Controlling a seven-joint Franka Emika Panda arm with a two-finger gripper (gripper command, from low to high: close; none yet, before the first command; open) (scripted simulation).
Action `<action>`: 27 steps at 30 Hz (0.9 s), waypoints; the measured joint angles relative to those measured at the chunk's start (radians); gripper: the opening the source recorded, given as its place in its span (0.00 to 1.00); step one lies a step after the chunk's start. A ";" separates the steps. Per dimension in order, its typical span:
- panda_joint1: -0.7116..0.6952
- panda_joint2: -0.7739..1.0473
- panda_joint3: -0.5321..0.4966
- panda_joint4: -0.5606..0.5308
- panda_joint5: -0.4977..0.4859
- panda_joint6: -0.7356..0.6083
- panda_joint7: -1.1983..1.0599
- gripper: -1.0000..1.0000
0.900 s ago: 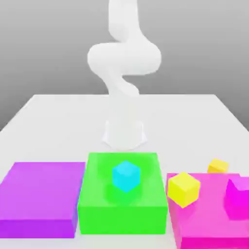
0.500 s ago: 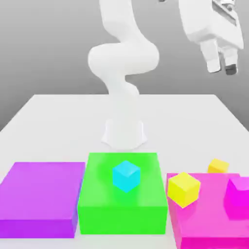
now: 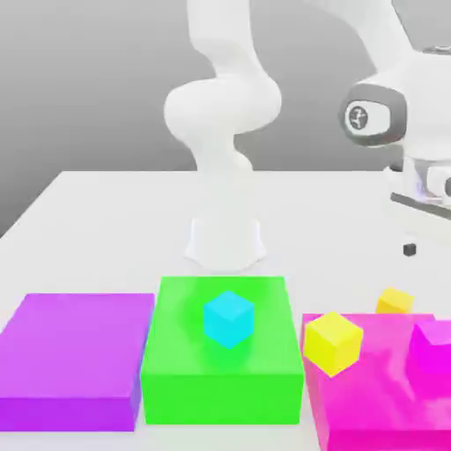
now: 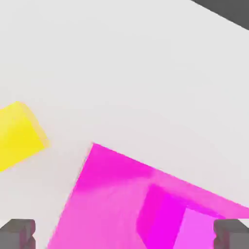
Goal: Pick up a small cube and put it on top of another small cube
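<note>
The small golden cube (image 3: 395, 301) sits on the white table just behind the flat magenta block (image 3: 370, 396), at the exterior view's right. In the hand view this golden cube (image 4: 17, 133) lies on the table off the magenta block's (image 4: 107, 194) corner. The small cyan cube (image 3: 229, 318) rests on top of the green block (image 3: 220, 379) in the middle. My gripper (image 3: 423, 242) hangs above the table at the right, higher than and a little behind the golden cube. Its fingertips (image 4: 17, 233) stand wide apart, so the gripper (image 4: 124, 234) is open with nothing between them.
A lemon-yellow cube (image 3: 333, 342) and a magenta cube (image 3: 433, 339) stand on the magenta block. A flat purple block (image 3: 75, 357) lies at the exterior view's left. The arm's white base (image 3: 225, 238) rises behind the green block.
The hand has swung in from the upper right and come down towards the table's right side, above the golden cube. The cubes and blocks have not moved.
</note>
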 joint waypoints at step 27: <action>0.115 0.160 0.011 -0.079 -0.042 0.097 -0.265 0.00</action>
